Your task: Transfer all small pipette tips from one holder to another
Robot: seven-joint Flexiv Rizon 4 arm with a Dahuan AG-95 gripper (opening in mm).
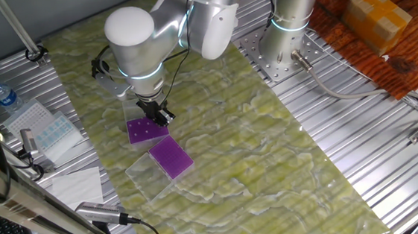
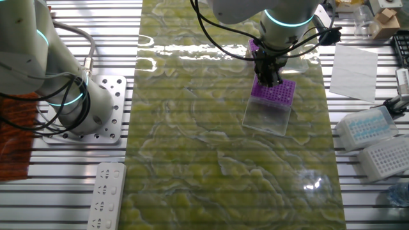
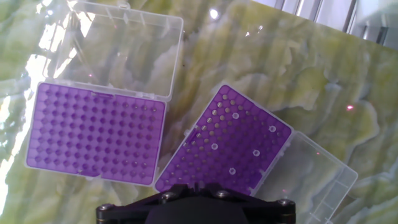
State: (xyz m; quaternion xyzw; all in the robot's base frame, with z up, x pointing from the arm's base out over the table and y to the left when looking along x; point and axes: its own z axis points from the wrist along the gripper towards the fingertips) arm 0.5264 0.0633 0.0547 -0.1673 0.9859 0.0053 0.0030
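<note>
Two purple holders lie on the green mat. The tilted holder [image 3: 227,146] carries several small pipette tips [image 3: 235,116], pale specks scattered over its holes. The other holder [image 3: 96,134], to its left in the hand view, shows only empty holes, and its clear lid [image 3: 121,50] lies open behind it. My gripper [image 3: 198,185] hangs just above the near edge of the tip-bearing holder [image 1: 144,129], fingers close together with nothing visible between them. From the other fixed view, the gripper [image 2: 268,75] stands over that holder [image 2: 273,91] and hides much of the second holder [image 2: 255,48].
A clear lid [image 3: 311,180] lies open beside the tilted holder. White tip boxes [image 2: 370,124] and paper [image 2: 354,64] sit off the mat on one side. A second arm's base [image 1: 291,21] stands behind, with a water bottle [image 1: 2,94] and a power strip [image 2: 105,195] on the slatted table.
</note>
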